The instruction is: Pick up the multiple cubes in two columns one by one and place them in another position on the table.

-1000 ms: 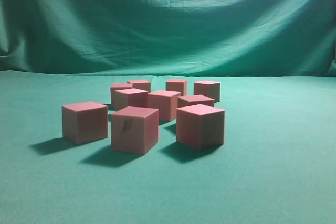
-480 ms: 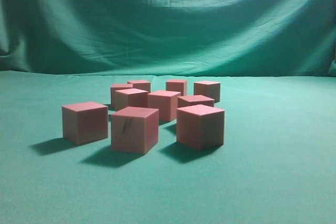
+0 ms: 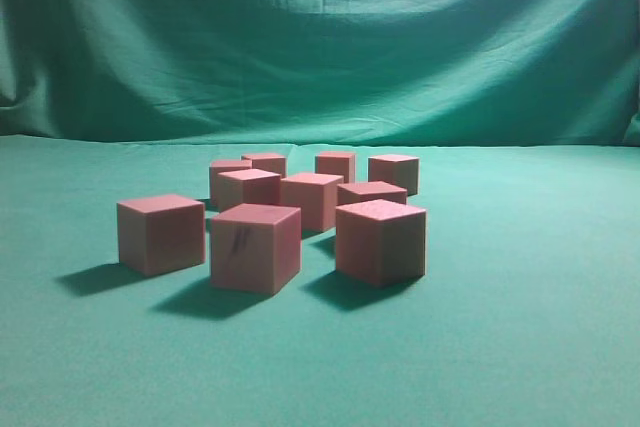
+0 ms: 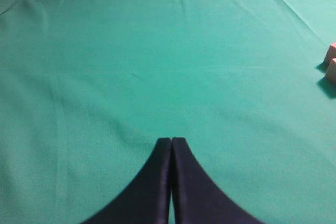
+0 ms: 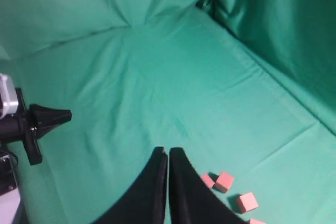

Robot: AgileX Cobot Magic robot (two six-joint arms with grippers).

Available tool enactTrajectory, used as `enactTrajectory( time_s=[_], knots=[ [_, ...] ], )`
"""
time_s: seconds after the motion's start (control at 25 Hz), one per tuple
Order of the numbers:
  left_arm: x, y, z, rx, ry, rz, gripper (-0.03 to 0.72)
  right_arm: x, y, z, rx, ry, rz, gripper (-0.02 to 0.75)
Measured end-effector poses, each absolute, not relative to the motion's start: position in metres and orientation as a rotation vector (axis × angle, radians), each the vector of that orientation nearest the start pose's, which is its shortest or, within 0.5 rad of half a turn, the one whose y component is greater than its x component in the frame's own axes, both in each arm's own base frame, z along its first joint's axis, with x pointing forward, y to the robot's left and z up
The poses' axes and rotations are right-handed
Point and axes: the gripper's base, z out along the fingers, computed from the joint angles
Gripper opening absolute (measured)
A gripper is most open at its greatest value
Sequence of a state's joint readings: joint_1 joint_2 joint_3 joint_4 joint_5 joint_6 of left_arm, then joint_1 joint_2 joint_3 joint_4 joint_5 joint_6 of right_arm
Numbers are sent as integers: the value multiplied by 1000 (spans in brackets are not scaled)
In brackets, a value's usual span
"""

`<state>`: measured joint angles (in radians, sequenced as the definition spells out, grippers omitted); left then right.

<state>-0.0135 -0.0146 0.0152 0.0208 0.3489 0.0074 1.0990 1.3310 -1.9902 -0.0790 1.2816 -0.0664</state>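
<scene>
While both grippers, left (image 4: 171, 142) and right (image 5: 167, 153), hang pressed together and empty away from the cubes (image 3: 255, 245), no pick seems begun; next, one must open over the nearest cube, mid-table.

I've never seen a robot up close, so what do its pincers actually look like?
Each pincer, left and right, is two plain black fingers, broad at the base and curving to narrow tips. No markings or cables show on them. The right wrist view also shows the other arm, black with a white part.
</scene>
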Motion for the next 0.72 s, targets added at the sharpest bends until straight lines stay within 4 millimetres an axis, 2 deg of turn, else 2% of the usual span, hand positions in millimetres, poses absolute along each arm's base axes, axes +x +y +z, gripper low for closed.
enactTrajectory(
  time_s=[0.16,0.32,0.44,0.72],
  knots=[
    [53,0,177,32,1833,16,0,94,166,559,-1123,1757,531,0],
    [53,0,177,32,1833,16,0,101,150,546,-1081,1818,453,0],
    [53,0,177,32,1833,16,0,116,140,521,-1007,1889,380,0],
    [53,0,177,32,1833,16,0,141,112,445,-698,1945,454,0]
  ],
)
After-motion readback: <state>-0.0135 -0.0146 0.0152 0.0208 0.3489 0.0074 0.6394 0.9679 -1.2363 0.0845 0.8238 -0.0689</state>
